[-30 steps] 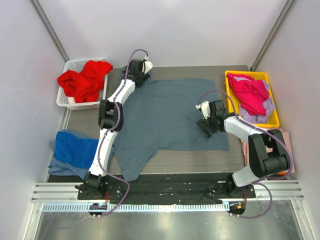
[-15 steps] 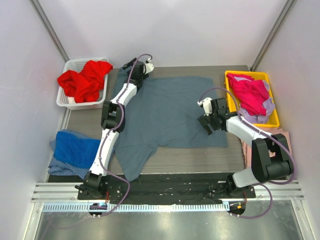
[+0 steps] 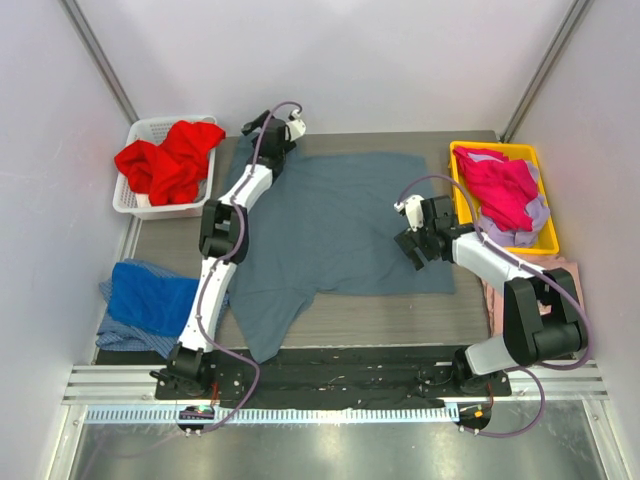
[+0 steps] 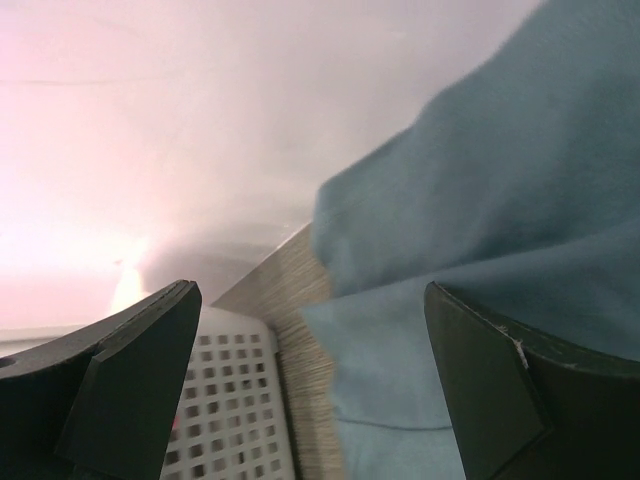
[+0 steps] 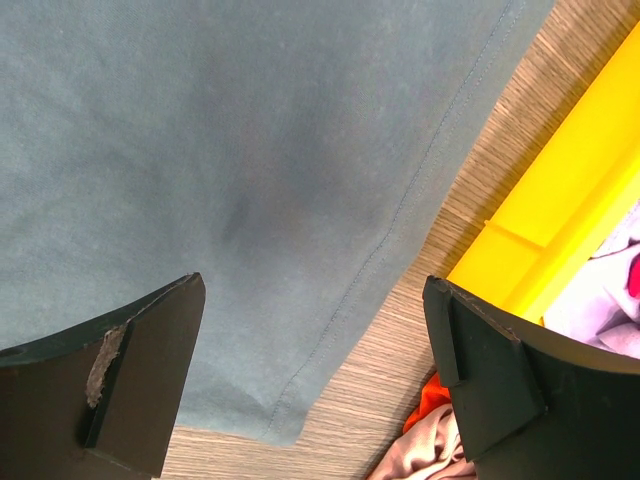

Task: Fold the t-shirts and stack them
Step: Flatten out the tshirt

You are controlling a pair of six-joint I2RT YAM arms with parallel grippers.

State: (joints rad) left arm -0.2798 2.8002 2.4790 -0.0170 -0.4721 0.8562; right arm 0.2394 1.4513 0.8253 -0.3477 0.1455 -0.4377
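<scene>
The large slate blue-grey t-shirt (image 3: 330, 225) lies spread flat in the middle of the table. My left gripper (image 3: 256, 128) is open and empty, just above the shirt's far-left sleeve; in the left wrist view the gripper (image 4: 315, 390) frames the sleeve edge (image 4: 480, 200) and bare table. My right gripper (image 3: 412, 252) is open and empty, above the shirt's right hem; in the right wrist view the gripper (image 5: 310, 370) frames the hem corner (image 5: 250, 150). A red shirt (image 3: 170, 160), a royal blue shirt (image 3: 150, 295) and a magenta shirt (image 3: 500, 185) lie off to the sides.
The red shirt fills a white basket (image 3: 150, 127) at the far left, also in the left wrist view (image 4: 230, 400). The magenta shirt lies in a yellow bin (image 3: 495, 148), also seen from the right wrist (image 5: 570, 180). Pale pink cloth (image 5: 430, 455) lies by the right arm.
My left gripper has risen and moved slightly toward the back wall, still over the shirt's far-left corner. My right gripper has shifted slightly back along the right hem. The shirt's right edge has drawn in a little.
</scene>
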